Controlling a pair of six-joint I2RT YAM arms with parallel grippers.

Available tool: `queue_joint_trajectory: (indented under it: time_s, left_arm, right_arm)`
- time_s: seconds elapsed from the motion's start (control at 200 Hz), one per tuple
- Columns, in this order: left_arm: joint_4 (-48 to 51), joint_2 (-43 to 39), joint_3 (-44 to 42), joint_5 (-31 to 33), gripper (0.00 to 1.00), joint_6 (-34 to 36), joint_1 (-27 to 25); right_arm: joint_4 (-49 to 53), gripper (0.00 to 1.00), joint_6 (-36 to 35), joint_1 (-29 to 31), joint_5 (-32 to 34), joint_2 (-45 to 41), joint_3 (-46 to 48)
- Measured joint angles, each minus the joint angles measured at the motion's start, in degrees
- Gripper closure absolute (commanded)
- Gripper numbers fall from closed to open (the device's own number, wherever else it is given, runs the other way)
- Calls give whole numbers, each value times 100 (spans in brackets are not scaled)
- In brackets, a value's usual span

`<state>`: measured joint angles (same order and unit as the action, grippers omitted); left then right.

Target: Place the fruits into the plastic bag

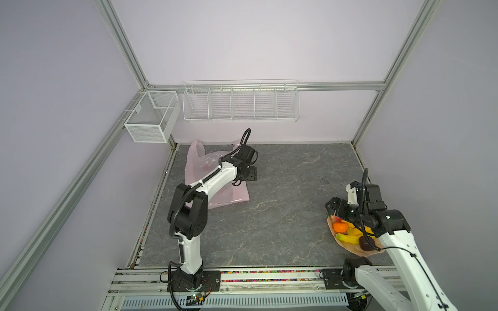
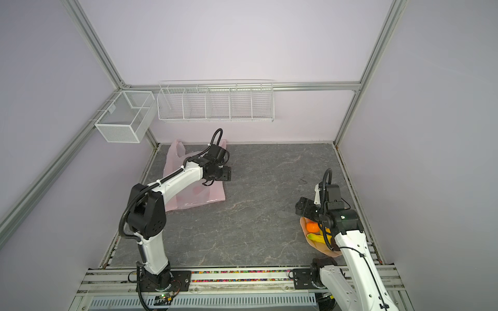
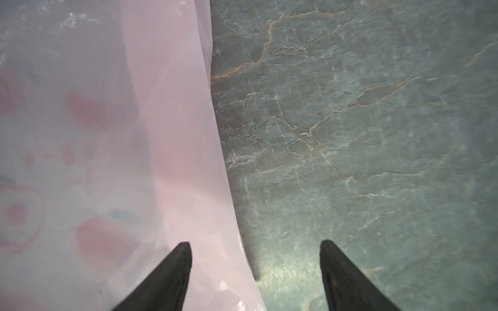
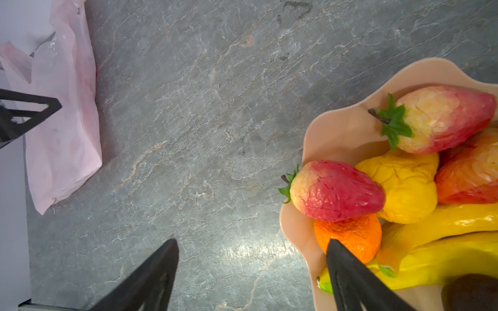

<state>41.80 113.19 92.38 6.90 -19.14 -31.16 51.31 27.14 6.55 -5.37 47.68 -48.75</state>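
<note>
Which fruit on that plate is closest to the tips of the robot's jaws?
The orange: in the right wrist view one jaw's tip sits right over it, while the red-yellow fruits and bananas lie farther from the tips.

Hiding the middle of the plastic bag [image 1: 192, 167] under the left arm [image 1: 215, 180] in both top views. Covering part of the plate [image 1: 355, 251] and bananas [image 1: 347, 238] with the right arm [image 1: 401, 247]. Cutting off the dark fruit [image 4: 471, 293] and an orange-red fruit [image 4: 471, 175] at the right wrist view's edge. Blurring the bag's pink spots [image 3: 91, 110] in the left wrist view.
</note>
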Motion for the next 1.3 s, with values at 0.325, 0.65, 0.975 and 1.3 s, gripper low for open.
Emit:
queue_joint_trajectory:
  time_s: [0.325,0.65,0.975,1.3]
  left_arm:
    - [743,855,485,560,72,354,-7]
    - [549,92,-925,730,100,809,-409]
    - [129,-2105,-2640,855,100,1366,-2568]
    - [269,-2712,-3375,605,100,1469,-3469]
  right_arm:
    - [-546,12,173,26,-420,638,-378]
    - [-1484,12,439,142,-914,2006,-887]
    - [-2374,12,826,474,-1423,3613,-1705]
    - [-2420,7,514,531,-1622,4798,-2708]
